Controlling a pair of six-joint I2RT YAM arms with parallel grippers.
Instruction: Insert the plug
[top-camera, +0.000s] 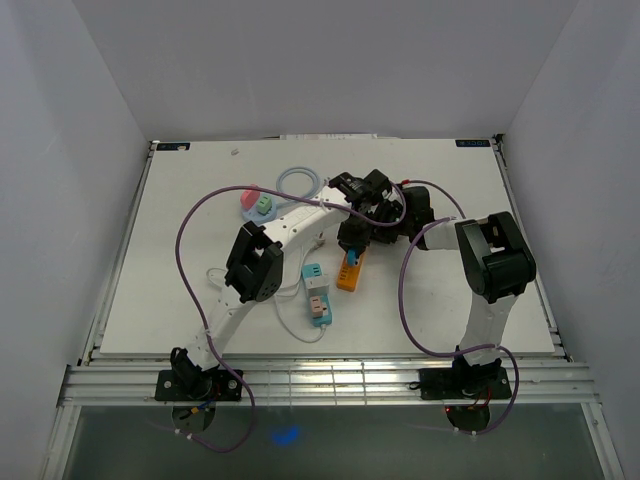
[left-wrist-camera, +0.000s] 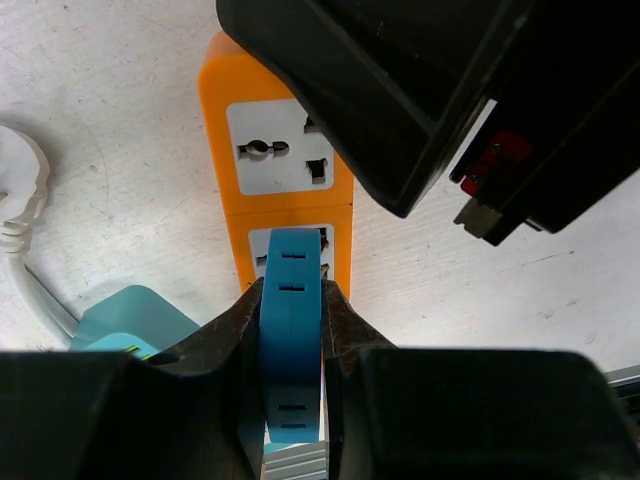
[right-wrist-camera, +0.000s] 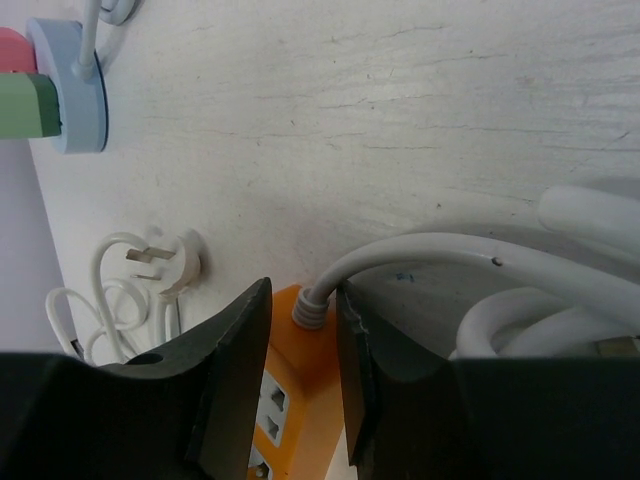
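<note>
**Plug.** Blue plug (left-wrist-camera: 291, 335) was clamped by its two flat sides in the left gripper (left-wrist-camera: 292, 298), jaws narrow and closed on it. It sat directly over the lower socket (left-wrist-camera: 258, 258) of the orange power strip (left-wrist-camera: 290, 205). The upper socket (left-wrist-camera: 278, 148) was free. The plug body hid its own prongs, so I could not tell whether they had entered the slots or only rested on the socket face.

**Strip.** It lay flat on the white table (right-wrist-camera: 400, 100). The right gripper (right-wrist-camera: 300, 296) was part open around its cable end, one finger either side of the grey strain relief (right-wrist-camera: 308, 312), where the white cable (right-wrist-camera: 420, 255) leaves.

**Nearby.** A teal block (left-wrist-camera: 140, 320) sat just beside the strip at the left finger. A loose white plug (right-wrist-camera: 170, 262) lay near the strip's far end.

**Risks, as judged:**
- Prongs off the slots. Pressing down would then load the socket face, and the plug could pivot or slip between the smooth pads, since only two sides were held.
- Strip not anchored at either end. A push at the lower socket could swing or lift the strip and spoil alignment.
- Wrists crowded. The right arm's housing filled the upper part of the left wrist view, close over the strip, so a sideways correction by either arm could bring them into contact.
- Left finger near the teal block. A shift that way could nudge it.
</note>
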